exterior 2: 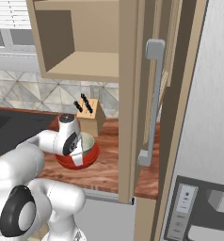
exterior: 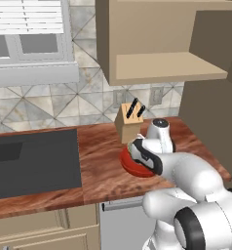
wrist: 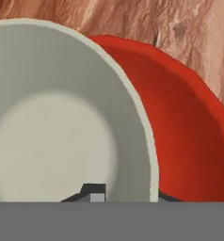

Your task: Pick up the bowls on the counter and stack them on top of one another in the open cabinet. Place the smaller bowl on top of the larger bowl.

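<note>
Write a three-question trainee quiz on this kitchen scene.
1. True or false: the pale bowl sits in the red bowl.
2. Where are both bowls? A) cabinet shelf B) counter C) sink
3. What stands just behind the bowls on the counter?

Key: 1 true; 2 B; 3 the knife block.
</note>
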Tool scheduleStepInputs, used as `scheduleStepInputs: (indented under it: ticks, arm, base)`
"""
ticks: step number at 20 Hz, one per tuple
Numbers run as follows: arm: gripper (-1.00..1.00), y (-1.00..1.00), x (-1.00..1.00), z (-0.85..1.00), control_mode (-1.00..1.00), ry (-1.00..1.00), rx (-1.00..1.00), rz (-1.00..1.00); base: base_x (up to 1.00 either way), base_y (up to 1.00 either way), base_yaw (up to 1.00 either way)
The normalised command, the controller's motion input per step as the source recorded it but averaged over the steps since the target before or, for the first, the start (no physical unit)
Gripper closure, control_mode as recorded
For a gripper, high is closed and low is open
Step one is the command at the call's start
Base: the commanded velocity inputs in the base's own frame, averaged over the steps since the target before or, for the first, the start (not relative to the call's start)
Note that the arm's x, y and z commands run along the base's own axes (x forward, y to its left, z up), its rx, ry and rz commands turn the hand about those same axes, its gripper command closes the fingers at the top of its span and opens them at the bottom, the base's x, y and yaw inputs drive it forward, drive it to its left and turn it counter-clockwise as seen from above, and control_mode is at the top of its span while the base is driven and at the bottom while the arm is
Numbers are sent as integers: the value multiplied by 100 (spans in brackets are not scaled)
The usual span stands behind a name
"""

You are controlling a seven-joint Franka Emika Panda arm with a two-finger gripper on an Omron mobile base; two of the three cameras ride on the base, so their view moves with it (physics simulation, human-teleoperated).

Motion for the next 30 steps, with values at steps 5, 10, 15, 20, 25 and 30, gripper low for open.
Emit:
scheduleStepInputs:
  ticks: [5, 10, 15, 20, 25, 30]
  arm:
    - [100, 10, -48, -4, -100, -1, 0, 0]
    - [100, 13, -59, 0, -100, 0, 0, 0]
    - [100, -3, -8, -5, -100, 0, 1, 0]
    - [100, -35, 2, -6, -100, 0, 0, 0]
    - [100, -41, 0, -6, -100, 0, 0, 0]
    - [100, -10, 20, -20, -100, 0, 0, 0]
  base:
    - [0, 0, 0]
    - [0, 0, 0]
    - [0, 0, 0]
    - [0, 0, 0]
    - [0, 0, 0]
    - [0, 0, 0]
